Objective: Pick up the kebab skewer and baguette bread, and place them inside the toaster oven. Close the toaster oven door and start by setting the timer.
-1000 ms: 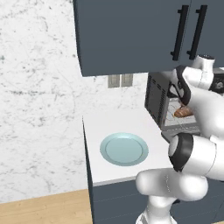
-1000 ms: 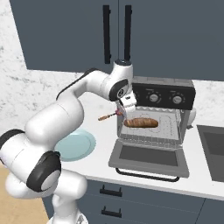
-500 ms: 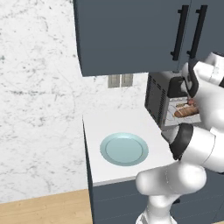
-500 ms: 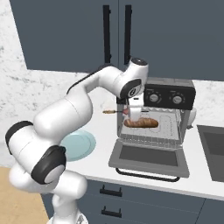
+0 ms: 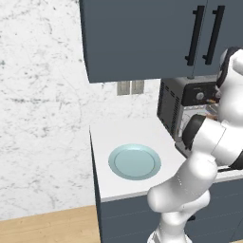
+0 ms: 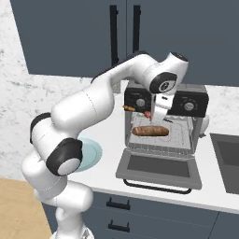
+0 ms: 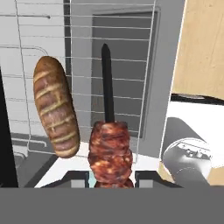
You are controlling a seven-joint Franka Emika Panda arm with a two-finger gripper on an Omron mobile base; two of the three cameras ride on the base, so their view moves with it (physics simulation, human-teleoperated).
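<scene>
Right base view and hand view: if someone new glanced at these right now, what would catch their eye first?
Probably the big white arm arching over the counter to the open dark grey toaster oven, its glass door dropped flat. Next, the golden-brown slashed baguette lying on the wire rack inside. In the hand view, the gripper holds the reddish-brown kebab skewer, its dark stick pointing into the oven beside the loaf.

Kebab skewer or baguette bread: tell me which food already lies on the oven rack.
The baguette bread, the slashed golden loaf on the wire rack. The kebab skewer is in the pincer.

Kitchen: wall cabinets, counter, sink.
</scene>
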